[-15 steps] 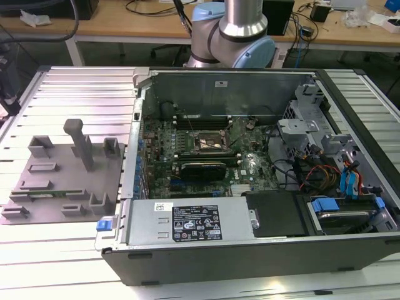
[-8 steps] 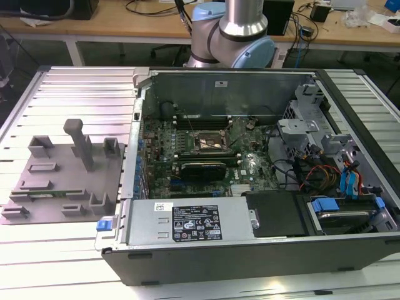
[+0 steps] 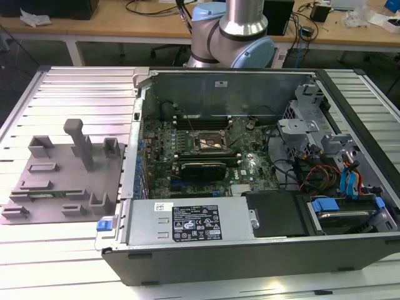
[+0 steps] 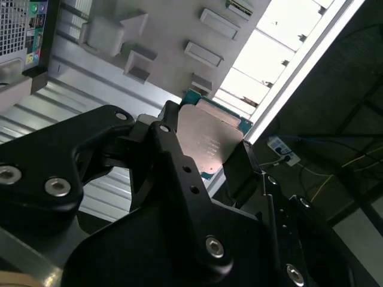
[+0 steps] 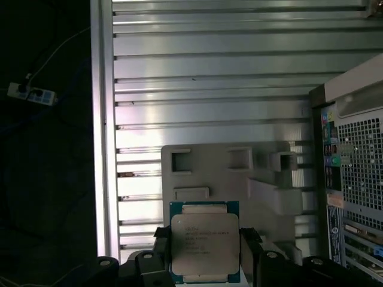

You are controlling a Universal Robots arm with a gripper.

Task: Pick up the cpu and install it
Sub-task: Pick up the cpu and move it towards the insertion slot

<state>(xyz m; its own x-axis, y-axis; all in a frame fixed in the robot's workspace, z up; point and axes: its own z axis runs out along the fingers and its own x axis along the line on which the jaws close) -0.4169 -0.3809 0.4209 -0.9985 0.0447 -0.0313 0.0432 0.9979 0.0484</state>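
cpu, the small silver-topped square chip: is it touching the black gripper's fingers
Touching. In the first wrist view the black gripper clamps the small silver-topped square cpu, its fingers pressed against both side edges, no gap.

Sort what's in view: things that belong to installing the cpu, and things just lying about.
Job in hand:
cpu, gripped by the claw
socket

Lying about:
grey plate
black card
power strip
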